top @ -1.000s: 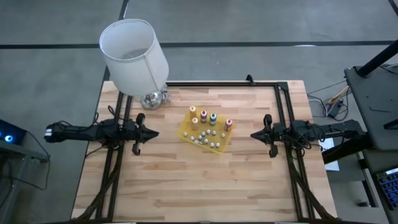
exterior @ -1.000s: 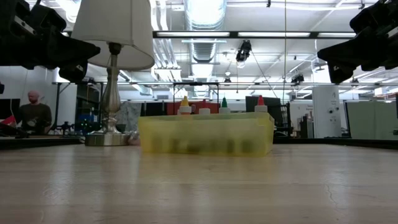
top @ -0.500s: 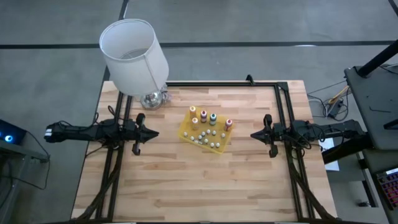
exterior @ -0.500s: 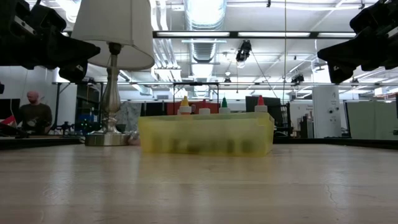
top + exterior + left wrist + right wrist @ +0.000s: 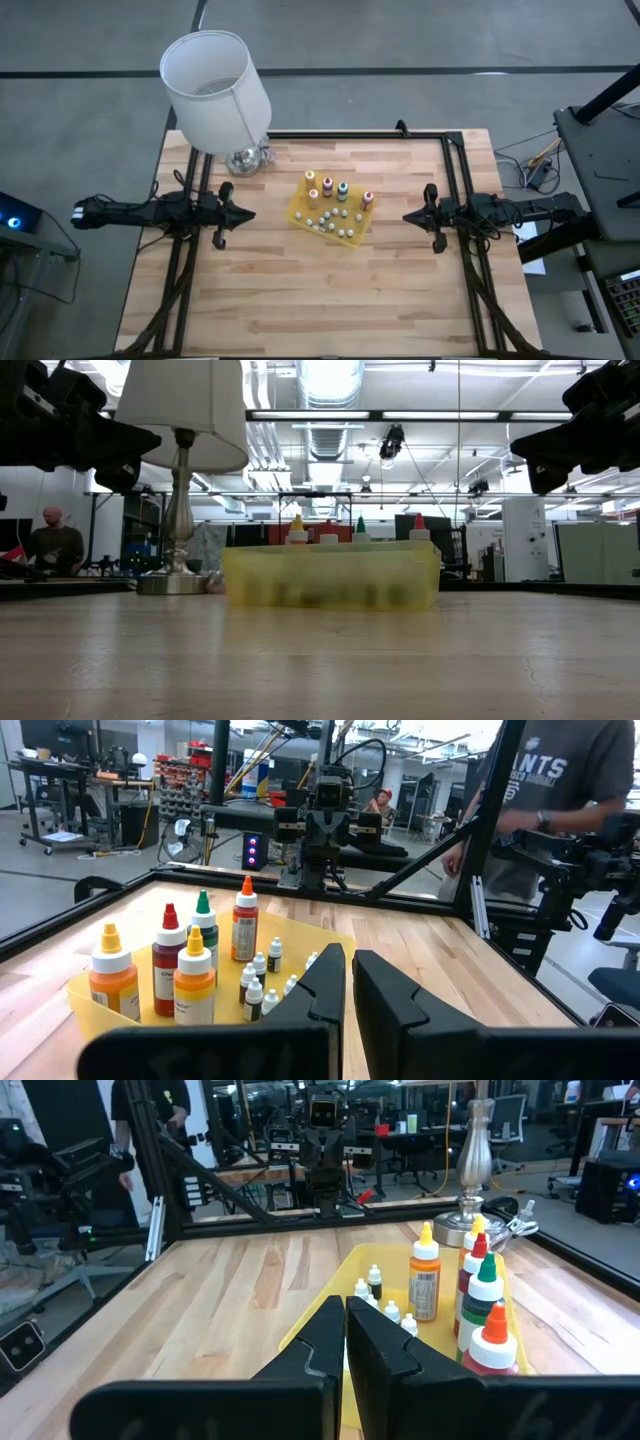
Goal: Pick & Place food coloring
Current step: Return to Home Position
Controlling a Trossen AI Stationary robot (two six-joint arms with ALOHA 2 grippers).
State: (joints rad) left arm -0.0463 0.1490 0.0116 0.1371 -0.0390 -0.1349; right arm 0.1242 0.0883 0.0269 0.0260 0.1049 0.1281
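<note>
Food coloring (image 5: 327, 186) — bottles and vials, standing in yellow tray (image 5: 295, 214) (mid-table). Left gripper (image 5: 250, 214), right gripper (image 5: 406, 216) — fingers closed, empty, flanking tray.

A robotics lab or workshop is shown. A wooden table (image 5: 330, 290) is ringed by a black metal frame (image 5: 350, 133), beside which arms ending in the left gripper (image 5: 247, 214) and the right gripper (image 5: 408, 216) are mounted. Bare ducts (image 5: 330, 430) and strip lights (image 5: 450, 415) are seen overhead, and a grey concrete floor (image 5: 400, 35) below. Benches loaded with equipment (image 5: 60, 780) are seen behind, and a person (image 5: 55, 540) is seated there.
</note>
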